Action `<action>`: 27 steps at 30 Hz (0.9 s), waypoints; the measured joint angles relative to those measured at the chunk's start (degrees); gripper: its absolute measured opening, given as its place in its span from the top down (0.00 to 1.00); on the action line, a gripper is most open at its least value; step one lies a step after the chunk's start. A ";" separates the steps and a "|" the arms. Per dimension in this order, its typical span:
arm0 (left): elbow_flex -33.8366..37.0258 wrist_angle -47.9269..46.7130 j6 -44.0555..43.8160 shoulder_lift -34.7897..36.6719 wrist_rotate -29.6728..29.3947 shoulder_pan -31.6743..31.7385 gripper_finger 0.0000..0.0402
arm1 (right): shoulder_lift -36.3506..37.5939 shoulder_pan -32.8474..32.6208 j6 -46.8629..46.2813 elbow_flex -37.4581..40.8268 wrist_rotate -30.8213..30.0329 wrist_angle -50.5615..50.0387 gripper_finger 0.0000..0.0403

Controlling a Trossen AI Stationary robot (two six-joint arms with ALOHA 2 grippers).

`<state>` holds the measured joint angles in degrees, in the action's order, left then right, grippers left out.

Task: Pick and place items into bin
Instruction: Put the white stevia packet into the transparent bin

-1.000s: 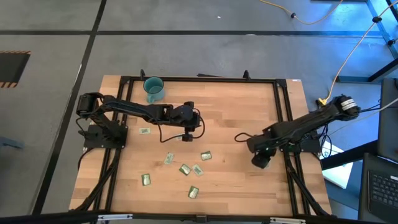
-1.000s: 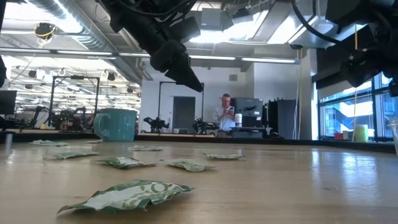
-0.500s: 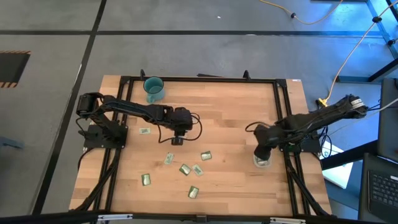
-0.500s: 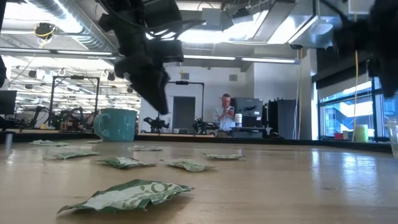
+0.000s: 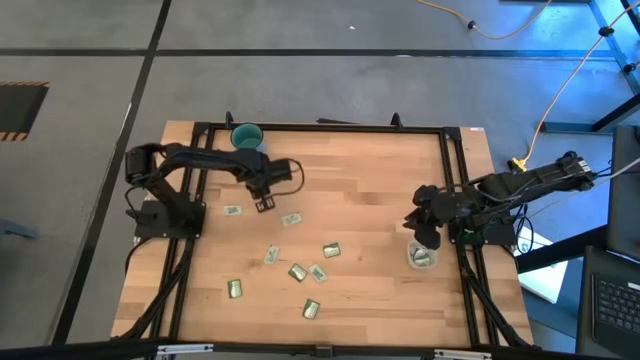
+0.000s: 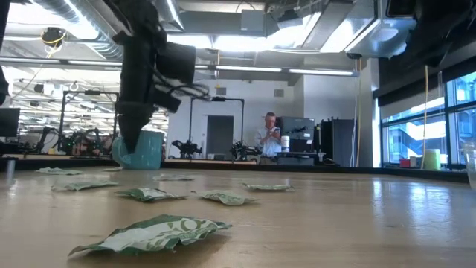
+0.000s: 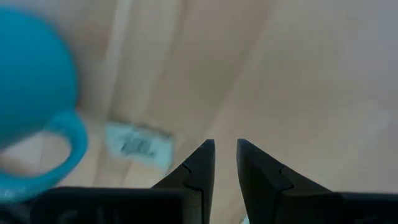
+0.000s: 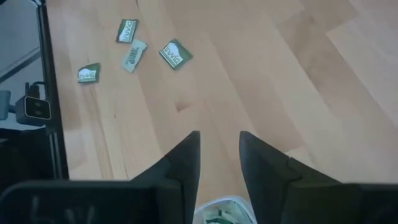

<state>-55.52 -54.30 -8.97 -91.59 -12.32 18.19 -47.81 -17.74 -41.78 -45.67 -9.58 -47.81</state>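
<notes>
Several pale green foil packets lie flat on the wooden table; the nearest to my left gripper are one (image 5: 233, 211) and another (image 5: 292, 219), and more (image 5: 318, 273) lie toward the near edge. The clear bin (image 5: 421, 257) stands at the table's right side with packets inside (image 8: 222, 213). My left gripper (image 5: 265, 203) points down between the two nearest packets, near the teal mug (image 5: 246, 138). Its fingers (image 7: 226, 147) stand slightly apart with nothing between them. My right gripper (image 5: 420, 222) hangs open (image 8: 219, 135) just beyond the bin, on its far side, and holds nothing.
The teal mug (image 7: 31, 93) stands at the far left of the table, with a packet (image 7: 138, 144) beside it. A black frame (image 5: 455, 180) runs along the table's edges. Bare wood lies between the packets and the bin. A person stands in the room far behind the table (image 6: 269, 138).
My left gripper has swung from the table's middle toward the left edge and the mug, tipping from a slant to point down. A packet now shows where it stood. My right gripper has risen off the bin and drawn toward the far edge, leaving the bin uncovered.
</notes>
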 joint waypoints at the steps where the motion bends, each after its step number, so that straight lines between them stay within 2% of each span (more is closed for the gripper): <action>1: 0.26 -0.63 0.08 0.00 -0.04 1.38 0.85 | -0.06 0.00 0.15 0.00 -0.01 0.02 0.71; 6: 1.03 0.60 0.34 -0.02 1.75 8.45 0.83 | -0.15 0.00 0.88 0.00 -0.01 -0.21 0.71; 11: 3.09 1.14 -0.10 -0.11 1.45 12.25 0.81 | -0.15 0.00 1.66 0.00 -0.01 -0.25 0.71; 17: 6.12 6.50 6.14 -0.15 1.16 12.93 0.77 | -0.15 0.00 1.64 0.00 -0.01 -0.25 0.71; 27: 9.35 9.36 4.75 -0.15 -1.65 13.06 0.76 | -0.15 0.00 1.33 0.00 -0.01 0.06 0.71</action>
<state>-46.17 -44.95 -4.23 -91.74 -13.96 31.24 -47.97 -17.74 -40.45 -45.67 -9.58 -47.75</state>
